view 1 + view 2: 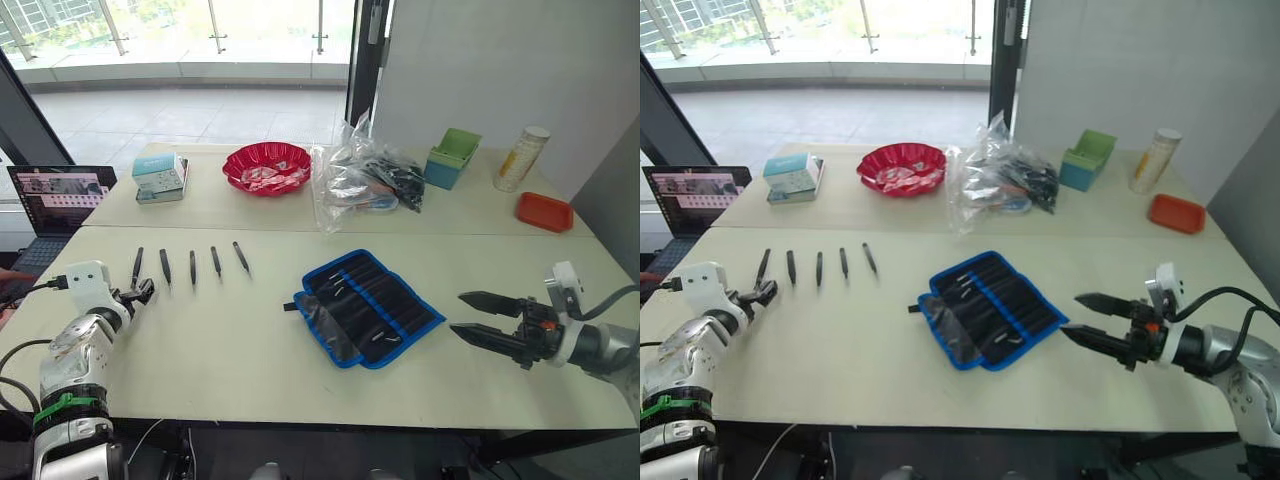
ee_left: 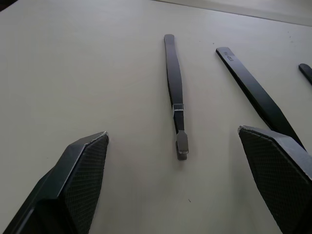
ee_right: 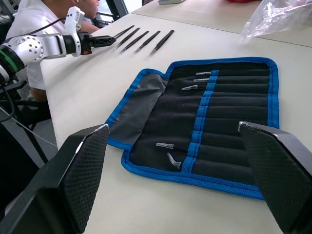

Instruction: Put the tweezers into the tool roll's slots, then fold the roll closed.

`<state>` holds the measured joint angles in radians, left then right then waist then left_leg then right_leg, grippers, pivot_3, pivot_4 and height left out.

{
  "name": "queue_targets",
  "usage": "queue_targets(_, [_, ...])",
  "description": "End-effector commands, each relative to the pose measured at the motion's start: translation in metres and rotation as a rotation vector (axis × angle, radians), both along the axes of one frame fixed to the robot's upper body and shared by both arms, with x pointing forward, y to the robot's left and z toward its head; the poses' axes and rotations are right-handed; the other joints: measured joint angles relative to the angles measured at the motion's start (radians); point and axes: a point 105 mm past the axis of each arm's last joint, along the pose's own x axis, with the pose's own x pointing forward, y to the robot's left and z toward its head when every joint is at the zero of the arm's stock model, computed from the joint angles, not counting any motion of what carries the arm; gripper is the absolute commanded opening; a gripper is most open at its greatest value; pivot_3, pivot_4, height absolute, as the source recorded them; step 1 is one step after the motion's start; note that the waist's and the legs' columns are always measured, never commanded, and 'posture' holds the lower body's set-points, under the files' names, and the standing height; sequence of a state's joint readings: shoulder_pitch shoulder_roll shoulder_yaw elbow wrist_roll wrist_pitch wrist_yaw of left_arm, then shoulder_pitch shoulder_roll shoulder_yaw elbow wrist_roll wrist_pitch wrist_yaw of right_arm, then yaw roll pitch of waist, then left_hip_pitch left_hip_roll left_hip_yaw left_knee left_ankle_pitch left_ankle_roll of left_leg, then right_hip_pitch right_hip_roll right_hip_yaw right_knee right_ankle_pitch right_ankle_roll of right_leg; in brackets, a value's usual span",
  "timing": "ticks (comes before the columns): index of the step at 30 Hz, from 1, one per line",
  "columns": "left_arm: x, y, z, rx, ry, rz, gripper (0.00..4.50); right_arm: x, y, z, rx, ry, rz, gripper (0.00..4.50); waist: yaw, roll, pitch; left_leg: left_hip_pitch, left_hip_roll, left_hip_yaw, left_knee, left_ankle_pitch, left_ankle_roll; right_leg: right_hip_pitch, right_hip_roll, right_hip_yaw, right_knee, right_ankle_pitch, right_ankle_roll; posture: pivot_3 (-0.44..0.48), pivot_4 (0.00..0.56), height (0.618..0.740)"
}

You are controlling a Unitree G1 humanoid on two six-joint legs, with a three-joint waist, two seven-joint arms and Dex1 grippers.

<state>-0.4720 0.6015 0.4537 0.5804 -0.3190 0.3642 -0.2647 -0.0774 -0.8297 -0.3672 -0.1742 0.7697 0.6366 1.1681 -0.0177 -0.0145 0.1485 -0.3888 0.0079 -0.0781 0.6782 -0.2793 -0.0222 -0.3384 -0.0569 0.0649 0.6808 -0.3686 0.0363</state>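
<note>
tweezers (image 1: 191,268): 5 (in a row) | tool roll (image 1: 366,306): 1

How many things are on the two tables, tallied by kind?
Tweezers: 5
Tool roll: 1
Clear plastic bag of tools: 1
Red bowl: 1
Green container: 1
Blue container: 1
Orange tray: 1
Cylindrical can: 1
Small boxes: 2
Total: 14
</note>
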Motion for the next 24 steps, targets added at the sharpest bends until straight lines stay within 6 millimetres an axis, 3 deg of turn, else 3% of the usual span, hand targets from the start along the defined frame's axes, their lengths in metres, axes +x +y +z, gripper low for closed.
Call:
queue_targets(1, [0.005,0.007,0.004,0.050,0.005,0.016,4.50,-0.004,0.002,0.010,0.003,-0.056,0.006,4.49,0.001,0.000,0.000,0.000,0.000,0.000,0.000,0.000,0.000,0.000,0.000,0.000,0.000,0.000,0.000,0.000,0.150,0.740])
queue_targets(5, [0.014,0.004,0.002,0.072,0.033,0.013,4.50,-0.003,0.003,0.010,-0.001,-0.063,-0.002,4.49,0.003,0.000,0.000,0.000,-0.001,0.000,0.000,0.000,0.000,0.000,-0.001,0.000,0.000,0.000,0.000,0.000,0.150,0.740])
queue_targets(9, [0.019,-0.001,-0.003,0.048,0.047,0.000,3.44,-0.004,0.003,0.010,-0.005,-0.068,-0.003,4.50,0.004,0.000,0.000,0.000,-0.002,0.000,0.000,0.001,0.000,0.000,-0.001,0.000,0.000,0.000,0.000,0.000,0.150,0.740])
queue_targets(12, [0.021,-0.005,-0.004,0.043,0.038,-0.009,2.38,-0.003,0.001,0.011,-0.005,-0.072,-0.012,4.50,0.007,0.000,0.000,0.000,-0.003,0.000,0.001,0.001,0.000,0.000,-0.003,0.000,0.001,0.000,0.001,0.000,0.150,0.740])
queue_targets(19, [0.020,0.000,0.008,0.033,-0.063,0.019,0.13,-0.002,0.002,0.010,-0.001,-0.078,-0.017,4.50,0.009,0.000,0.000,0.000,-0.004,-0.001,0.001,0.001,0.000,0.000,-0.003,0.000,0.001,0.000,0.001,0.000,0.150,0.740])
queue_targets(24, [0.017,0.008,0.027,0.064,-0.132,0.035,0.05,-0.002,0.001,0.009,-0.001,-0.079,-0.017,4.50,0.004,-0.001,0.000,0.000,-0.004,-0.001,0.001,0.001,0.000,0.000,-0.003,0.000,0.001,0.000,0.001,0.000,0.150,0.740])
